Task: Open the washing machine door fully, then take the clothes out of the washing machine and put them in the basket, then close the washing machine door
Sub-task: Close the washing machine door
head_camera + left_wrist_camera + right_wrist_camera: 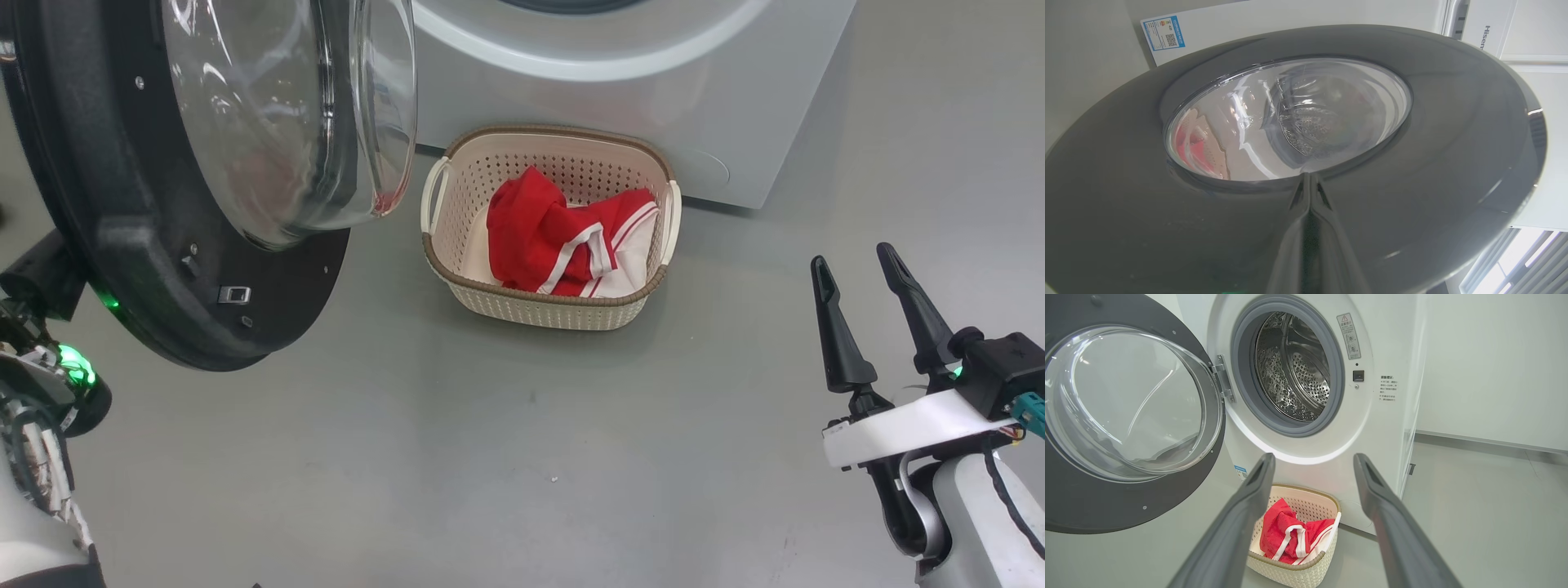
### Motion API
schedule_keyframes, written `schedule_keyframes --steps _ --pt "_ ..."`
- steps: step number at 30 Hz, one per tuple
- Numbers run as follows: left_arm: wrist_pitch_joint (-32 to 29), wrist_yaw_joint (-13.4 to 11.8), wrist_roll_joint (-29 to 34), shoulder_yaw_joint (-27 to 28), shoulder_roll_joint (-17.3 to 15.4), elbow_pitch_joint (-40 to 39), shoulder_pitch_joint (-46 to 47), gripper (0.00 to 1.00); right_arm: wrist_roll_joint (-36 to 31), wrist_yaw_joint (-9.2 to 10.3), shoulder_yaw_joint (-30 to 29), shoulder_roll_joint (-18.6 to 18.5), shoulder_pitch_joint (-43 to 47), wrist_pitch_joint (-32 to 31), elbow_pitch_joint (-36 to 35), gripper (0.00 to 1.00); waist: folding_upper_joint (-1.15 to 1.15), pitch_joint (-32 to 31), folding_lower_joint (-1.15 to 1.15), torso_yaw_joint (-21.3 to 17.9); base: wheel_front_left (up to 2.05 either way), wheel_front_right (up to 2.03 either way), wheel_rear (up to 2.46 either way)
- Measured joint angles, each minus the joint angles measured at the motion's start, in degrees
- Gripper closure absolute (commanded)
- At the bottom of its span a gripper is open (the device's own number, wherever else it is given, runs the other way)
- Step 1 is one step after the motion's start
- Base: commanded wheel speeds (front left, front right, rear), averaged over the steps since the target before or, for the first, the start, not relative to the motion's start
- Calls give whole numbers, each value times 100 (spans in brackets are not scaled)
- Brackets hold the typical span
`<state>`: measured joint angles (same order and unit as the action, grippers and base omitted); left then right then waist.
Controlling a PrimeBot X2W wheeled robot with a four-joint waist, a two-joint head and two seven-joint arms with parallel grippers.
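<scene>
Head view: door (122, 269) covers the left hand (1309, 181).

The black-rimmed glass door (204, 163) stands open beside the white front-loading washing machine (653, 90), and crumpled red-and-white clothes (547, 237) lie in the cream perforated basket (539, 314) before it.

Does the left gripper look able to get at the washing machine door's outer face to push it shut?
Probably yes. The shut left gripper points at the glossy outer rim of the washing machine door, its tip at or nearly on it, with nothing between them.
</scene>
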<state>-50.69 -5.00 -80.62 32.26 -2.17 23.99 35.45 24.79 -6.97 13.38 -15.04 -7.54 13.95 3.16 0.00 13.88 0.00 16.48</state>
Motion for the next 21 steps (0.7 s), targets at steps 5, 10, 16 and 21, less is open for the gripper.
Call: schedule_keyframes --steps 5,10,16,21 --pt "-121 10 -3 -103 33 -236 -275 100 32 1 15 60 2 0 2 0 0 -79 0 20 0 0 0" --pt "-291 10 -57 -314 77 -498 -521 100 31 1 27 74 3 0 8 0 0 -130 0 28 0 0 0" --pt "-431 9 -196 -569 111 -771 -763 100 31 1 34 86 4 1 34 0 0 -168 0 40 0 0 0" --pt "-466 8 -369 -784 115 -933 -927 100 31 1 46 126 26 5 116 0 0 -238 0 47 0 0 0"
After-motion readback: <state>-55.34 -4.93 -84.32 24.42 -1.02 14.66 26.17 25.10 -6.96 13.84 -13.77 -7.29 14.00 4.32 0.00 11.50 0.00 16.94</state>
